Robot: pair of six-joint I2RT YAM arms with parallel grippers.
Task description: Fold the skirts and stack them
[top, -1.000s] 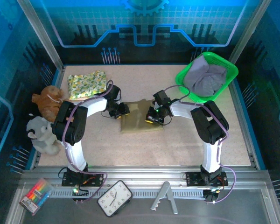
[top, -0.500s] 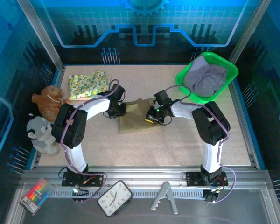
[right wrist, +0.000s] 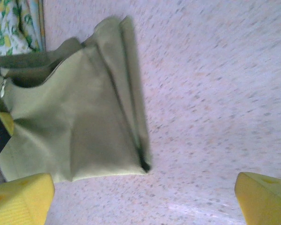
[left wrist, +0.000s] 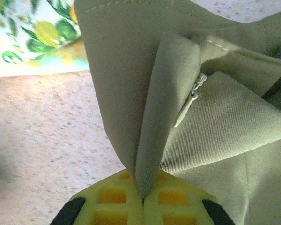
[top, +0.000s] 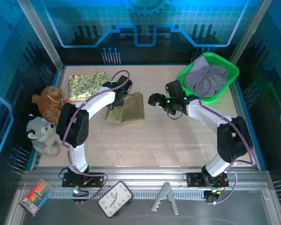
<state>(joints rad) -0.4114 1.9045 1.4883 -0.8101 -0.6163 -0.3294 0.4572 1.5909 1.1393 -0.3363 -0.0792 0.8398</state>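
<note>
In the middle of the table, the olive-khaki skirt [top: 129, 110] has slid left from where it was a second ago and now sits near the folded floral skirt [top: 86, 84]. Our left gripper [left wrist: 143, 199] is pinched tight on a folded edge by the zip. The right gripper [top: 154, 99] has let go and backed off, jaws wide and empty. We reckon we're dragging it over to stack. The lavender-grey skirt [top: 206, 79] is still in the green basket [top: 220, 61].
</note>
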